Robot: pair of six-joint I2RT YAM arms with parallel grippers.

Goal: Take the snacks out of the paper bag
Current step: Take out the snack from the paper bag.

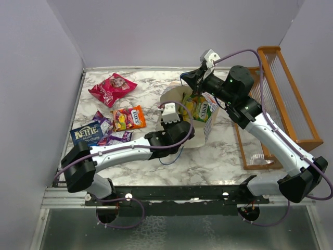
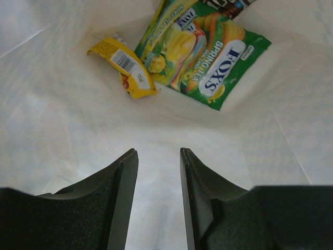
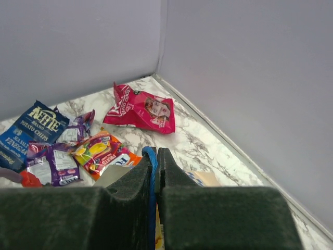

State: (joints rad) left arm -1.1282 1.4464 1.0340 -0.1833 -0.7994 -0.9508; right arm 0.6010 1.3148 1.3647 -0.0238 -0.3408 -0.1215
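Observation:
The paper bag (image 1: 176,97) stands on the marble table with its mouth facing up. My left gripper (image 2: 158,152) is open and empty inside the bag's cream interior (image 2: 62,120), short of a green Fox's pack (image 2: 208,57) and a yellow pack (image 2: 125,65). My right gripper (image 3: 156,152) is shut on the bag's blue cord handle (image 3: 151,172) and holds it up at the bag's far edge (image 1: 193,78). On the table to the left lie the pink-red bag (image 1: 112,88), an orange Fox's pack (image 1: 129,118), the dark blue chips bag (image 1: 86,134) and purple packs (image 1: 112,136).
An orange wooden rack (image 1: 283,99) stands at the table's right side, close behind my right arm. Grey walls close in the table at the back and both sides. The snacks lying outside the bag are grouped at the left half of the table.

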